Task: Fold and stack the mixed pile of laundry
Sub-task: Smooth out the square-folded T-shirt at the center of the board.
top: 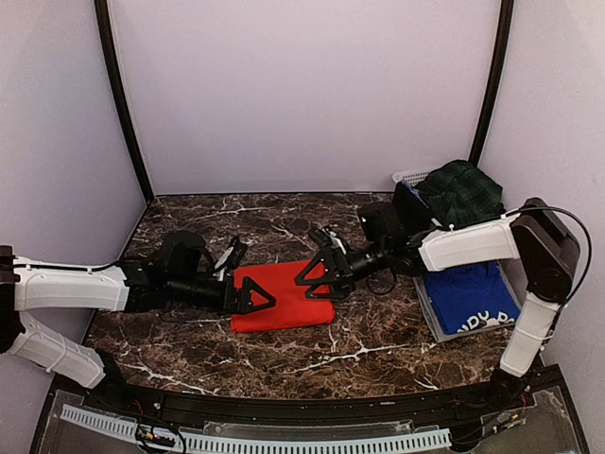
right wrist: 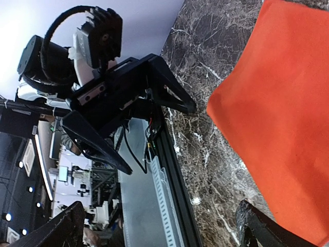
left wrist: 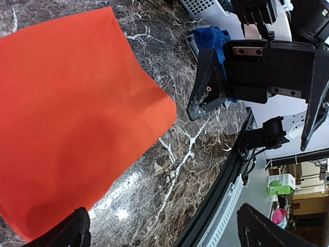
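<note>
- Red-orange T-shirt (top: 284, 301) location?
- Folded flat, frame centre, on marble table (top: 189, 340). Left gripper (top: 244, 276) over its left edge, right gripper (top: 319, 260) over its right edge. Both jaws wide, holding nothing.

The red-orange T-shirt (top: 282, 295) is smooth matt cloth, the dark veined marble-look tabletop (top: 189, 331) is glossy, and the black fingers (left wrist: 205, 87) look like matt plastic.

Red-orange T-shirt (top: 282, 295): plain, one solid colour.
Counter (top: 189, 340): dark brown marble with white veining.
Tartan skirt (top: 461, 192): dark green with near-black checks.
Blue T-shirt (top: 470, 295): royal blue, white printed lettering.
Basket (top: 408, 177): white.
Tray (top: 433, 322): grey.
Arms: white shells.
Left tool (top: 248, 279) and right tool (top: 319, 260): black.
</note>
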{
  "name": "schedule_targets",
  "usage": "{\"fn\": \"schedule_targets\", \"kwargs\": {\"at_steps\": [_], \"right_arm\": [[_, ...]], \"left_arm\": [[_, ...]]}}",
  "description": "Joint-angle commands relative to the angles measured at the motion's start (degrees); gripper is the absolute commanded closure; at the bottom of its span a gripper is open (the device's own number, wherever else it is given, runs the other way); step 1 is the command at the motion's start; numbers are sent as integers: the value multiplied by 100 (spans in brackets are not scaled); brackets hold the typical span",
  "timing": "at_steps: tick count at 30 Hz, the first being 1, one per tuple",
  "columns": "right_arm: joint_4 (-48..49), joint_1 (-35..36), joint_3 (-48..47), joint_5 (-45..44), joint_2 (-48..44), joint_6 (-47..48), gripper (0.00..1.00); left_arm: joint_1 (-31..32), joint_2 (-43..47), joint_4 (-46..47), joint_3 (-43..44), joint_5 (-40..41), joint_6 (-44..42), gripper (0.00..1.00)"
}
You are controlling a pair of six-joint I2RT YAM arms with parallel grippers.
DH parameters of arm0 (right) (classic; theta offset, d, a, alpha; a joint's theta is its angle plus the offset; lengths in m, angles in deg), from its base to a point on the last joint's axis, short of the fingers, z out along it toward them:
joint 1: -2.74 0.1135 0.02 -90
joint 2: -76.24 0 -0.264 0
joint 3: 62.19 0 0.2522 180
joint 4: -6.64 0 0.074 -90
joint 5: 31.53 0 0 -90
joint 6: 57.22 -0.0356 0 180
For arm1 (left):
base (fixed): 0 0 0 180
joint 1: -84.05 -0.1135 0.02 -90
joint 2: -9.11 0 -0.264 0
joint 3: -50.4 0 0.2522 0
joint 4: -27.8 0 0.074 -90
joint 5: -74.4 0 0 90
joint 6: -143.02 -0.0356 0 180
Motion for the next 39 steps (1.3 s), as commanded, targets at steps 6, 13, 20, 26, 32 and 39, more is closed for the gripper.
{"fn": "schedule_targets", "kwargs": {"at_steps": [6, 13, 20, 26, 32, 39], "right_arm": [[3227, 215, 265, 74, 1455, -2289, 1], [3288, -23, 662, -180, 2192, -2151, 1], [2752, -345, 1128, -253, 1869, -1546, 2], [1665, -335, 348, -185, 1009, -720, 3], [1017, -409, -1088, -228, 1521, -361, 2], [1339, -633, -2042, 19, 2722, -649, 5]], "left_arm": [[-3, -1334, 2250, -317, -522, 967, 1], [-428, -2293, 3666, -787, -531, 1395, 1], [-737, -2447, 4160, -1354, -832, 1620, 1], [-658, -1107, 1487, -187, -341, 238, 1], [-1128, -1546, 1775, 490, -707, 65, 1], [-1292, -3060, 2617, 1219, -1049, 297, 1]]}}
